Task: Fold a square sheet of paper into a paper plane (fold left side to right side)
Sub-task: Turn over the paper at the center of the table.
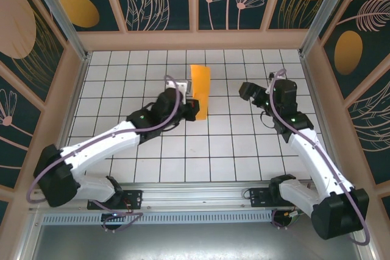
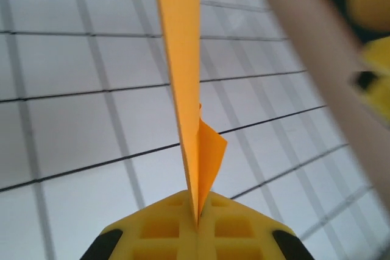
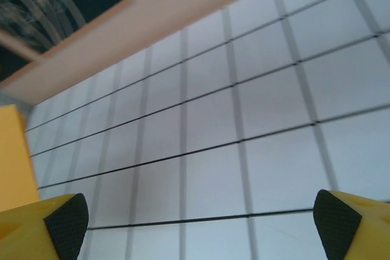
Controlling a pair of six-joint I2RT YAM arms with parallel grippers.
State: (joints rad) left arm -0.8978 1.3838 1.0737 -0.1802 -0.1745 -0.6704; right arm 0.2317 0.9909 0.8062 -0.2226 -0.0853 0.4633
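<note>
We find the left gripper point(image 2: 198, 222) closed tight on a thin, bright orange sheet of folded paper point(image 1: 200, 83), its yellow fingers point(image 2: 155, 231) pinching the sheet's near end. In the left wrist view the sheet stands edge-on and runs away from the fingers, with a small flap bent out to one side just beyond them. In the top view it appears as a narrow strip over the white gridded table point(image 1: 231, 150), near the back wall. The right gripper point(image 3: 198, 220) is spread wide and holds nothing, well apart from the sheet.
</note>
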